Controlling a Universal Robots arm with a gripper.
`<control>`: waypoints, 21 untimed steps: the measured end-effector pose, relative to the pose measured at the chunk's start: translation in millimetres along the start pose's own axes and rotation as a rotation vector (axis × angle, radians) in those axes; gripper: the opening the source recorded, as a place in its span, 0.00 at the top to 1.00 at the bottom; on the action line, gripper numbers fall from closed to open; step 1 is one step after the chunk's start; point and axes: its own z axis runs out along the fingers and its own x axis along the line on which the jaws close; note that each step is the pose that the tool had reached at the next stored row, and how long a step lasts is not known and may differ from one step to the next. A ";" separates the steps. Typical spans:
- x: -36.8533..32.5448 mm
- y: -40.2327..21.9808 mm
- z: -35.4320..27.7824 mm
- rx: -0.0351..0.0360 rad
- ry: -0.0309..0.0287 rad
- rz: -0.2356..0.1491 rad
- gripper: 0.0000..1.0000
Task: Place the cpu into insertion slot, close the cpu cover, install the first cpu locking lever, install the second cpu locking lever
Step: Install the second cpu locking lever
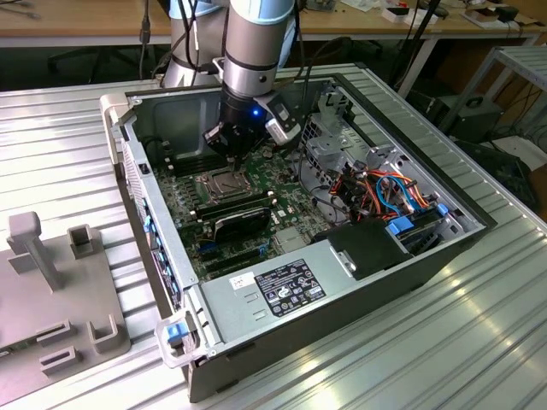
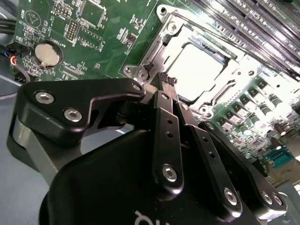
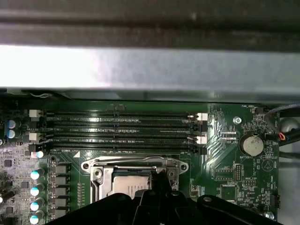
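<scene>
Cpu (image 2: 201, 70), a pale square chip with a bright metal top, sits inside the insertion slot (image 1: 215, 184) on the green motherboard (image 1: 295, 205) of an open computer case (image 1: 342, 316). The cpu cover (image 3: 136, 164), a silvery frame with a large window, lies flat around the chip, whose top shows through the opening. The black gripper (image 2: 167, 78) on the grey arm (image 1: 256, 51) hangs low over the board. In the second wrist view its fingers are pressed together, their tip just beside the cover's rim; I cannot tell whether it touches. In the exterior view the slot lies at about seven o'clock from the gripper, and a black card (image 1: 239, 213) lies at five o'clock from the slot. Long memory slots (image 3: 122, 131) run just beside the insertion slot, with a coin battery (image 3: 251, 144) near their end
</scene>
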 end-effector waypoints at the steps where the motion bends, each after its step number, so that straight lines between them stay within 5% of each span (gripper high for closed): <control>1: 0.0 -0.8 -3.4 0.0002 0.0001 0.000 0.89; 7: -0.6 -0.6 -25.5 0.0019 0.0000 0.000 0.89; 10: -1.0 -0.3 -46.8 0.0128 0.0002 0.000 0.89; 15: -0.9 -1.1 -47.7 0.0184 0.0009 -0.017 0.89; 21: -1.0 -1.2 -47.7 0.0185 0.0030 -0.126 0.89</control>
